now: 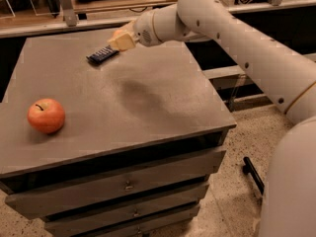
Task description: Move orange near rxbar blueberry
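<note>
The rxbar blueberry (102, 55), a dark flat bar with pale stripes, lies at the far middle of the grey table top (148, 98). My gripper (121, 39) hangs just right of and above the bar's right end, reaching in from the right on the white arm. It is closed around the orange (117, 33). Only a small yellow-orange patch of the orange shows at the fingers; the rest is hidden.
A red-orange apple (46, 115) sits near the table's front left edge. The table is a drawer cabinet (128, 186). A wooden shelf and rail (108, 4) run behind it. A black bar (253, 172) lies on the speckled floor at the right.
</note>
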